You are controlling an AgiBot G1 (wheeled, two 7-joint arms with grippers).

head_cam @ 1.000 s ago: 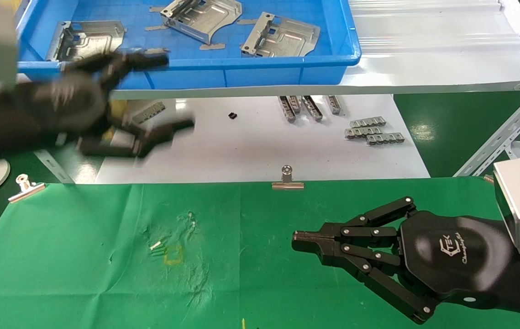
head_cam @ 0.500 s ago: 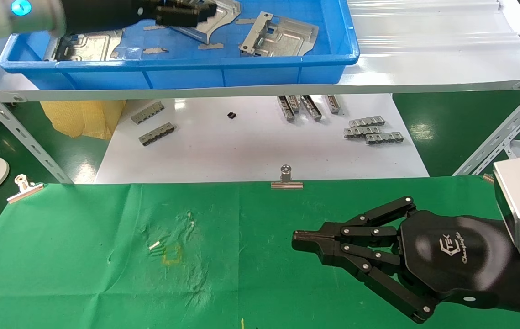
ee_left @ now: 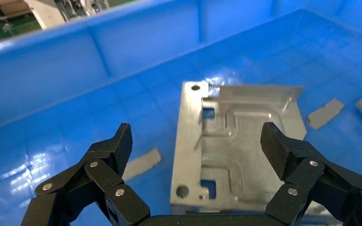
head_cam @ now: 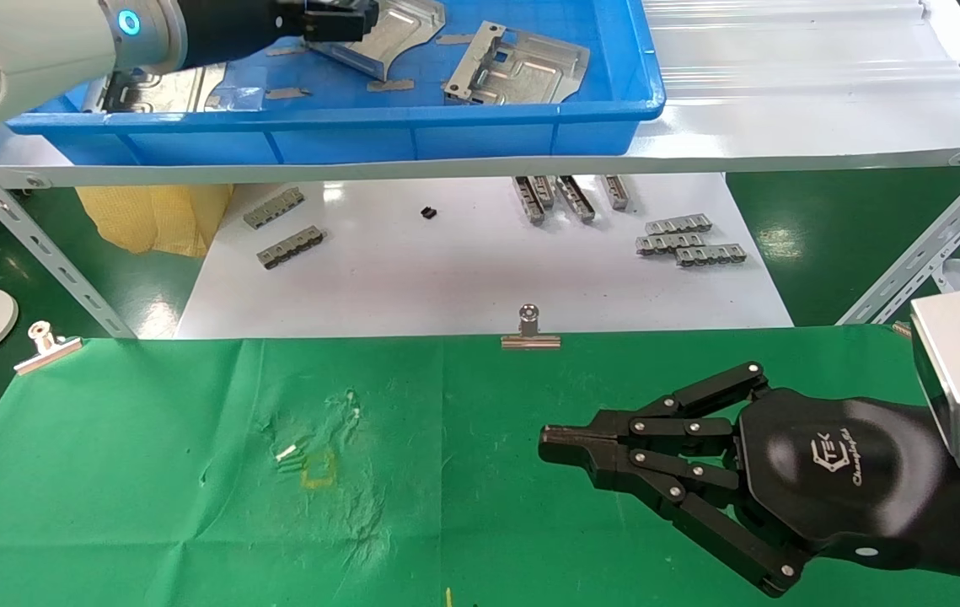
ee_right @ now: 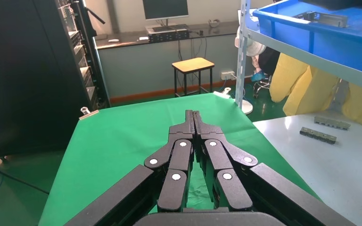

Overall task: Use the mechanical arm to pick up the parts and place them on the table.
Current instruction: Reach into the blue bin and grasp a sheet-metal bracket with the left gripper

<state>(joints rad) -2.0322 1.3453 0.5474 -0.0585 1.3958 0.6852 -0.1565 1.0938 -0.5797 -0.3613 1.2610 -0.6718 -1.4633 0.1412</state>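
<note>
Parts all lie in the tray; none on the table yet. My left gripper hovers wide open, empty, over one plate. Right gripper rests closed, empty.

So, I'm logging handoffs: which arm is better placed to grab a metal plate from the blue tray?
The left. Its gripper hangs open right over a plate in the tray; the right gripper sits shut over the green table.
</note>
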